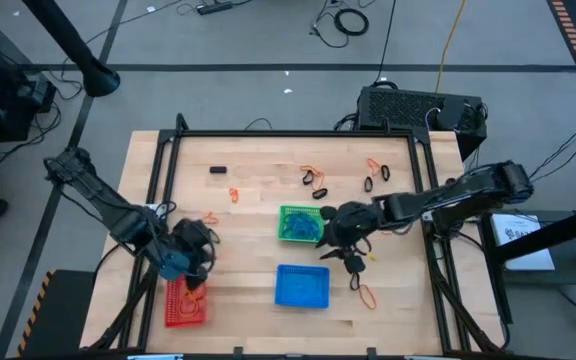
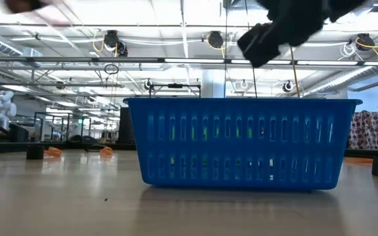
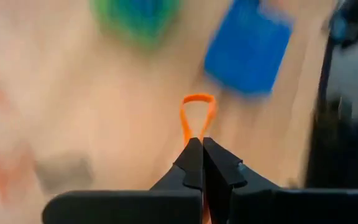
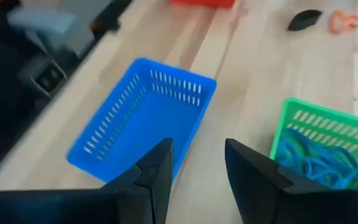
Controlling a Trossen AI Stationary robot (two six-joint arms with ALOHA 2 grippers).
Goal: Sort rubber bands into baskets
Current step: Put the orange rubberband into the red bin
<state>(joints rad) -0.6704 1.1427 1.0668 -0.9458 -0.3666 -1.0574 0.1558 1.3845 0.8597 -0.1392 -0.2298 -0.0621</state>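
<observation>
Left gripper (image 3: 202, 146) has its fingers pressed together on an orange rubber band (image 3: 197, 115), whose loop sticks out just past the tips; in the high view this gripper (image 1: 190, 262) hangs above the red basket (image 1: 185, 305). Right gripper (image 4: 196, 155) stands spread and holds nothing, between the blue basket (image 4: 143, 118) and the green basket (image 4: 325, 146). The high view and the right wrist view show blue bands (image 4: 319, 163) lying inside the green basket. The high view shows loose bands (image 1: 313, 178) scattered on the table (image 1: 258, 215).
</observation>
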